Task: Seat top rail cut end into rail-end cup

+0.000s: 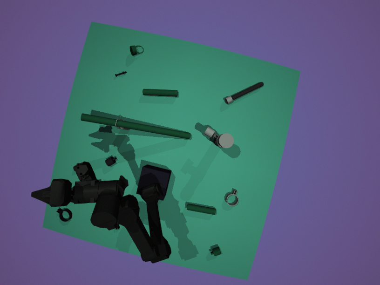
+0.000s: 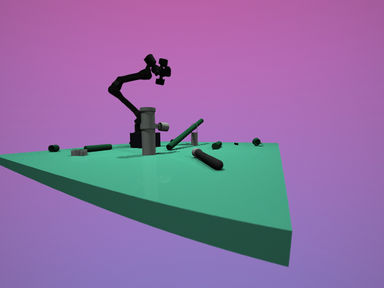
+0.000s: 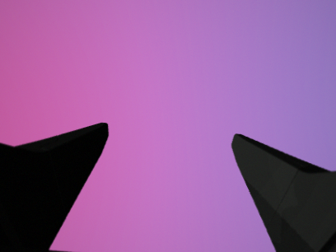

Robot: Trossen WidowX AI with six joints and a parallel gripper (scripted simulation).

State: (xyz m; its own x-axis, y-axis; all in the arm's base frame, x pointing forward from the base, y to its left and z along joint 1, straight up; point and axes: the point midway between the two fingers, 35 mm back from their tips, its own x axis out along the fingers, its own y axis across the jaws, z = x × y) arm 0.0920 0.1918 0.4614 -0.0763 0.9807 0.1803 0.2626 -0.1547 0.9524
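Leaning rail: the long, smooth green rod [image 1: 153, 129] [image 2: 185, 134] is slanting through the thin wire loop [image 1: 116, 123] [image 2: 197, 126] on the short grey post [image 2: 194, 139], its low end dipping to the worktop [image 1: 261, 122] [image 2: 219, 187], short of the cup.
Rail-end cup: a stubby pale grey cylinder [image 1: 209, 132] [image 2: 163, 126] is jutting sideways from the brace band [image 2: 148, 126], well above the rail's low end.
Big post: a matt grey upright column [image 2: 148, 140] is wearing a flat round cap [image 1: 225, 140] [image 2: 147, 109], the band sitting below it.
Gripper: black, faceted, wedge-shaped fingers are standing wide apart, the gripper [image 1: 35, 194] [image 2: 162, 72] [image 3: 171, 134] holding nothing and hanging high, well away from the rail.
Rod with collar: a dark round-ended rod [image 1: 247, 91] [image 2: 209, 159] is lying on the worktop, showing a pale collar.
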